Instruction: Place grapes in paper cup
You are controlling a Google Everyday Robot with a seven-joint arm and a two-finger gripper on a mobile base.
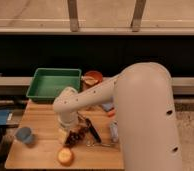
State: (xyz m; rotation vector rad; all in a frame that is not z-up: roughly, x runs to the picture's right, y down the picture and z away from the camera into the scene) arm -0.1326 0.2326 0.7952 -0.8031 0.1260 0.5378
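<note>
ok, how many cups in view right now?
1: the blue cup near the table's left edge. The arm covers the table's middle, so others may be hidden. The end effector is down at the grapes, right of that cup.

The white arm's end effector (pixel 73 131) hangs low with jaws wide apart, just over the dark grapes (pixel 79 135) on the wooden surface (pixel 40 120), in front of the green bin (pixel 54 82). A blue cup (pixel 24 135) stands front-left of the bin. An orange fruit (pixel 65 157) lies farther in front.
</note>
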